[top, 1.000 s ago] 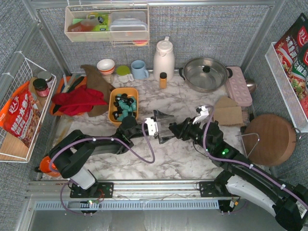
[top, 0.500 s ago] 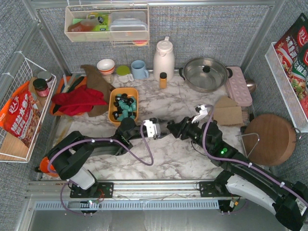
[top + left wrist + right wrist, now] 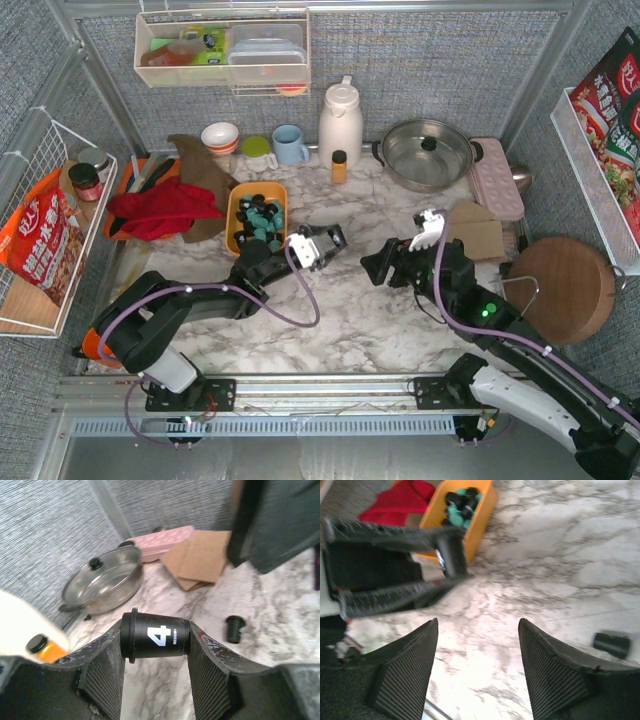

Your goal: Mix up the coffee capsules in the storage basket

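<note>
My left gripper (image 3: 156, 647) is shut on a black coffee capsule (image 3: 155, 636) marked "4", held sideways between the pads above the marble table. From above, the left gripper (image 3: 325, 242) hovers just right of the orange storage basket (image 3: 233, 215), which holds several teal and black coffee capsules (image 3: 260, 215). My right gripper (image 3: 477, 625) stands open with nothing between its fingers; from above, the right gripper (image 3: 374, 262) sits to the right of the left one, and the two are apart. One loose black capsule (image 3: 612, 644) lies on the table; the left wrist view also shows this loose capsule (image 3: 233, 628).
Along the back stand a lidded pot (image 3: 428, 152), a white thermos (image 3: 340, 120), a small orange bottle (image 3: 339, 165) and a blue mug (image 3: 290, 145). A red cloth (image 3: 160, 210) lies left of the basket. Cardboard (image 3: 472, 232), a pink tray (image 3: 497, 178) and a round wooden board (image 3: 560, 288) are on the right.
The two grippers met mid-table and have parted. The left one shut on the black capsule and swung toward the basket. The right one opened and drew back to the right.
</note>
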